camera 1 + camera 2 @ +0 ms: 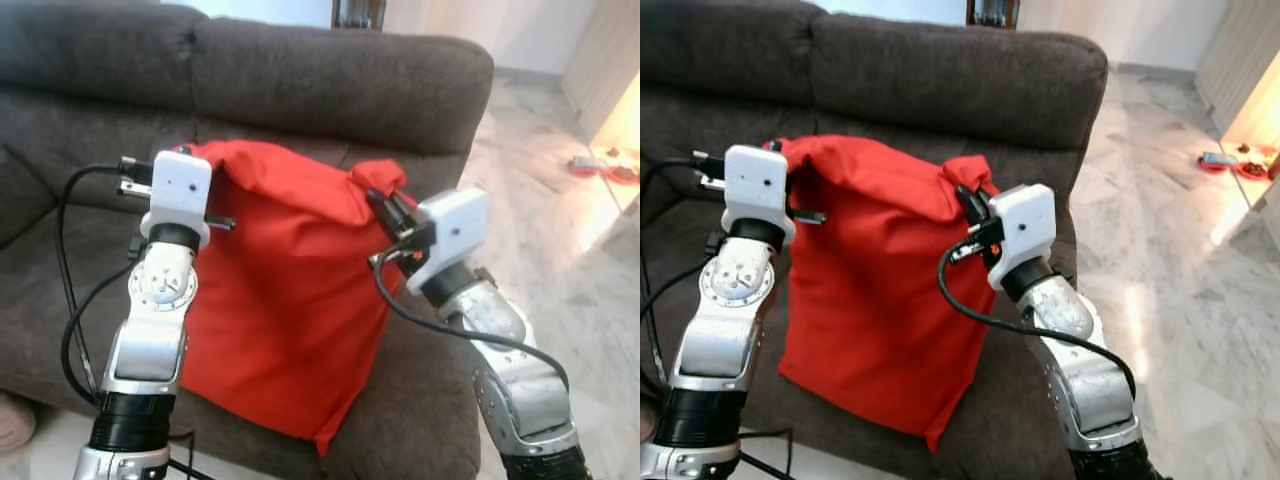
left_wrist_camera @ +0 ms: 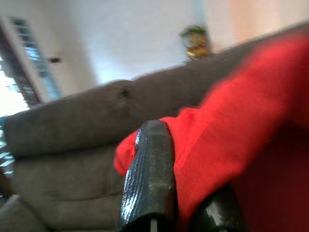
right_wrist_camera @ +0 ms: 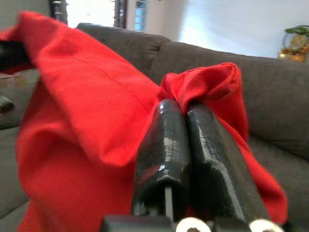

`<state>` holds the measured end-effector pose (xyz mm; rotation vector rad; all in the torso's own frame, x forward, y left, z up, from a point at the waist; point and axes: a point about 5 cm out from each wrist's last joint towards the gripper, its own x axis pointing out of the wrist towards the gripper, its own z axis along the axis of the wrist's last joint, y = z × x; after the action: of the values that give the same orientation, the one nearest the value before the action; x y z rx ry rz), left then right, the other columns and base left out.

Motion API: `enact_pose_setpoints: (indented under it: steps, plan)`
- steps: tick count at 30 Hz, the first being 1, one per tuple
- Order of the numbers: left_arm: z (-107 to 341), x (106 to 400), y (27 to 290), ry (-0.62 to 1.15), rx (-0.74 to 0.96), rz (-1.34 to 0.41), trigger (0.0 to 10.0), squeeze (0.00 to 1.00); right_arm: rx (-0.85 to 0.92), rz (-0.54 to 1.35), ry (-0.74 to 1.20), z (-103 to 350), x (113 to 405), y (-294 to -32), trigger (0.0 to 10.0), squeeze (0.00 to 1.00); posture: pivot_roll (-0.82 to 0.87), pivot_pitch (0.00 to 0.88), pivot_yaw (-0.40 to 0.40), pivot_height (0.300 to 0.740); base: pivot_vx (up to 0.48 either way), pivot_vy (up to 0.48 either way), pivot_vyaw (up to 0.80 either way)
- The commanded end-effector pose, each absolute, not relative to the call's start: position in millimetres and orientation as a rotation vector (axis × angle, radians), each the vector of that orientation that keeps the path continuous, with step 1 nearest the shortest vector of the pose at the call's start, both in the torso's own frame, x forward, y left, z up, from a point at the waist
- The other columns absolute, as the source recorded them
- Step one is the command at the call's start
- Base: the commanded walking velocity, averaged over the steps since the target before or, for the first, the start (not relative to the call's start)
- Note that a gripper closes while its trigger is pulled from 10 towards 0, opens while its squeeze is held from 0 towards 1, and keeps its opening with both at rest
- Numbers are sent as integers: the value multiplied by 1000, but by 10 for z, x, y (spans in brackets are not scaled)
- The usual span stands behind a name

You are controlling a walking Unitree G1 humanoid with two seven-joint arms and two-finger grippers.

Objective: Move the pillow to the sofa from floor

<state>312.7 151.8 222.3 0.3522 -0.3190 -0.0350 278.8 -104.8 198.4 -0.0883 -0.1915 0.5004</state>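
Note:
A red pillow (image 1: 290,300) hangs upright in front of the dark grey sofa (image 1: 330,90), its lower corner by the seat's front edge. My left gripper (image 2: 186,145) is shut on the pillow's top left corner, red cloth pinched between its black fingers (image 2: 149,179). My right gripper (image 3: 186,108) is shut on the top right corner (image 1: 378,180), where the cloth bunches into a knot above its fingers (image 3: 166,145). The top edge runs fairly straight between the two grips. Both silver arms (image 1: 150,340) reach up from below.
The sofa's backrest (image 1: 940,70) rises behind the pillow and its seat cushions (image 1: 60,270) spread to the left. A pale marble floor (image 1: 1180,270) lies to the right, with small red and white objects (image 1: 1225,162) far off.

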Motion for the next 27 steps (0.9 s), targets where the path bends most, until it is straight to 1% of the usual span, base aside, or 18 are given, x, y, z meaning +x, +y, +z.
enact_pose_setpoints:
  steps: [1,2,3,4,5,6,9,14,15,16,17,18,19,20,21,27]
  plan:
    - [2106,3106,1392,-267,373,-138,10000,0,-117,559,-175,1969,2755,-967,10000,0,80,36,-40,740,0,0,0]
    - [2045,3089,1353,-241,389,-184,10000,0,-125,585,-168,1962,2733,-921,10000,0,80,38,-41,740,0,0,0]
    - [2045,3089,1353,-241,389,-184,10000,0,-125,585,-168,1962,2733,-921,10000,0,80,38,-41,740,0,0,0]
    - [1991,3077,1324,-211,396,-223,10000,0,-128,602,-159,1953,2717,-891,10000,0,81,37,-41,740,0,0,0]
    - [1991,3077,1324,-211,396,-223,10000,0,-128,602,-159,1953,2717,-891,10000,0,81,37,-41,740,0,0,0]
    - [1972,3061,1317,-214,431,-227,10000,0,-141,630,-156,1946,2694,-850,10000,0,79,38,-42,740,0,0,0]
    - [1982,3063,1318,-218,425,-222,10000,0,-147,672,-153,1936,2655,-801,10000,0,80,37,-43,740,0,0,0]
    - [2028,3083,1325,-229,419,-211,10000,0,-151,680,-149,1943,2651,-806,10000,0,75,35,-43,740,0,0,0]
    - [2030,3082,1325,-230,416,-210,10000,298,-151,680,-149,1945,2652,-807,10000,0,75,35,-43,740,0,0,0]
    - [2034,3082,1326,-232,414,-208,10000,1000,-150,679,-150,1947,2652,-810,10000,0,75,35,-43,740,0,0,0]
    - [2037,3081,1326,-234,414,-207,10000,1000,-150,679,-150,1948,2652,-811,10000,0,75,35,-43,740,0,0,0]
    - [2046,3079,1323,-239,414,-208,10000,1000,-140,685,-152,1954,2646,-808,10000,561,75,35,-43,740,0,0,0]
    - [2052,3078,1323,-243,416,-207,10000,1000,-134,691,-154,1957,2640,-802,10000,925,77,36,-42,740,0,0,0]
    - [2052,3078,1323,-243,416,-207,10000,1000,-134,691,-154,1957,2640,-802,10000,925,77,36,-42,740,0,0,0]
    - [2060,3077,1326,-247,415,-204,10000,1000,-132,700,-154,1958,2631,-790,10000,1000,78,35,-43,740,0,0,0]
    - [2085,3077,1328,-257,410,-199,10000,1000,-131,706,-164,1972,2625,-774,10000,1000,78,35,-41,740,0,0,0]
